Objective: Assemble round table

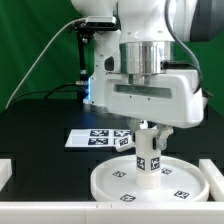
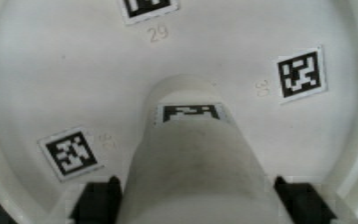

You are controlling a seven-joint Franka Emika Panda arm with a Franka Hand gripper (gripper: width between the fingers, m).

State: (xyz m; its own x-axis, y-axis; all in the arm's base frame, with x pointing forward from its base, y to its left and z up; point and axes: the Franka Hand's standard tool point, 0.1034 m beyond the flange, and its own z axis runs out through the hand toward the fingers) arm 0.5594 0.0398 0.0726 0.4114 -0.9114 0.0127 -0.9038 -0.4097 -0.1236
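Note:
The large round rimmed disc [image 1: 115,183] lies flat on the black table at the front, with tags on its inner face. The short thick cylindrical leg [image 1: 148,152] stands upright at the disc's centre. My gripper [image 1: 148,131] comes straight down from above and is shut on the leg's upper part. In the wrist view the leg [image 2: 194,150] runs down between my two black fingers [image 2: 98,198] to the disc [image 2: 247,50], with a tag at its far end. My gripper [image 2: 197,202] holds it on both sides. The cross-shaped base is partly in view behind the leg and my gripper.
The marker board [image 1: 98,137] lies flat behind the disc. White raised blocks stand at the table's left edge [image 1: 5,172] and right edge [image 1: 216,170] in the exterior view. A green curtain hangs at the back.

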